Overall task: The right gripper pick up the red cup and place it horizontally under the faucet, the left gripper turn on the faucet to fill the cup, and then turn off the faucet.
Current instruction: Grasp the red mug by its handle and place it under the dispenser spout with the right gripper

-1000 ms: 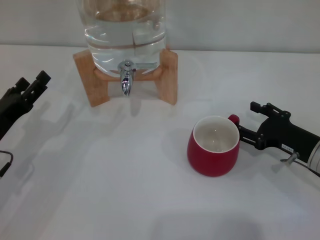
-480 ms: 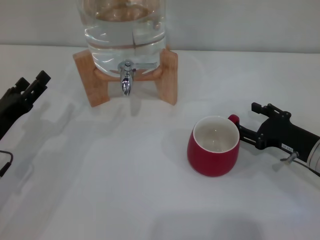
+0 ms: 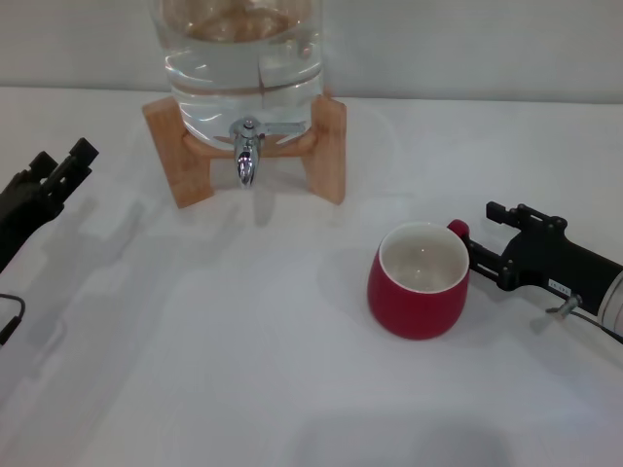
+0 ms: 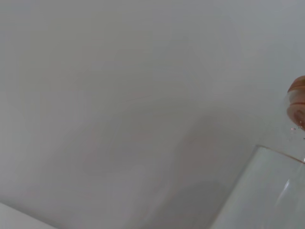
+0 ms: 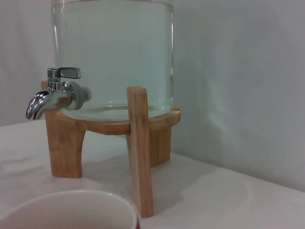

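Observation:
The red cup (image 3: 419, 292) stands upright on the white table, right of centre, its white inside empty. My right gripper (image 3: 474, 261) reaches in from the right and is open beside the cup's handle (image 3: 456, 231). The cup's rim also shows in the right wrist view (image 5: 66, 207). The faucet (image 3: 245, 156) sits on the glass water jar (image 3: 243, 58) at the back, well to the cup's far left, with its lever level (image 5: 64, 72) and no water running. My left gripper (image 3: 60, 163) is open and empty at the table's left edge.
The jar rests on a wooden stand (image 3: 329, 146) whose legs flank the faucet. A grey wall runs behind the table. The left wrist view shows the wall and an edge of the jar (image 4: 267, 191). A black cable (image 3: 10, 321) lies at the left edge.
The red cup has shifted slightly to the right, toward my right gripper. The left arm has not moved.

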Tool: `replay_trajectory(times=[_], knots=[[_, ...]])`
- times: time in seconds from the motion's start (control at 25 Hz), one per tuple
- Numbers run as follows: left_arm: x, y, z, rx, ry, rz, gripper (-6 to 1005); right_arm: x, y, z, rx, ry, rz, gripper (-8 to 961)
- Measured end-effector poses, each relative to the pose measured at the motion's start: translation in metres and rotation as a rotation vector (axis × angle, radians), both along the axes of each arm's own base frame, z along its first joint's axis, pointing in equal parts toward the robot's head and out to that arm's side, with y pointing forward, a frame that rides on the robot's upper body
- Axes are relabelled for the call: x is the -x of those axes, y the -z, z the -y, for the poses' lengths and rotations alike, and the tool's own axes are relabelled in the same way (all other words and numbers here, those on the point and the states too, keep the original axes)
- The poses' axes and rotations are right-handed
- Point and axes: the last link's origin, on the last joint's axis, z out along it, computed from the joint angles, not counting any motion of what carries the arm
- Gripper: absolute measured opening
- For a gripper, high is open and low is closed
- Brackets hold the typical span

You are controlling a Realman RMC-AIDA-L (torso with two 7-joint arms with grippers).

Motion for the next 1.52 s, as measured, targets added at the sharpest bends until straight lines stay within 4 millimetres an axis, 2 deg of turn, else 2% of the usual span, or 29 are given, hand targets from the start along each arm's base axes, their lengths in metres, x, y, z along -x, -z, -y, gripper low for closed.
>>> replay_trajectory(times=[0.16,0.6,0.72,1.52], knots=[[0.0003,0.0000,0.0004,0.001,-0.002,0.004,855,-0.0007,0.0003,-0.0007,0.000,0.004,0.006,693],[0.0008,0.0000,0.0010,0.002,-0.004,0.007,855,-0.0011,0.0017,0.0002,0.004,0.009,0.008,249],[0.0009,0.0000,0.0011,0.002,-0.005,0.007,854,-0.0002,0.0017,0.0010,0.004,0.004,0.001,95],[0.0021,0.0025,0.0035,0.007,-0.013,0.016,854,0.0041,0.0020,0.0024,0.011,-0.019,-0.016,95]])
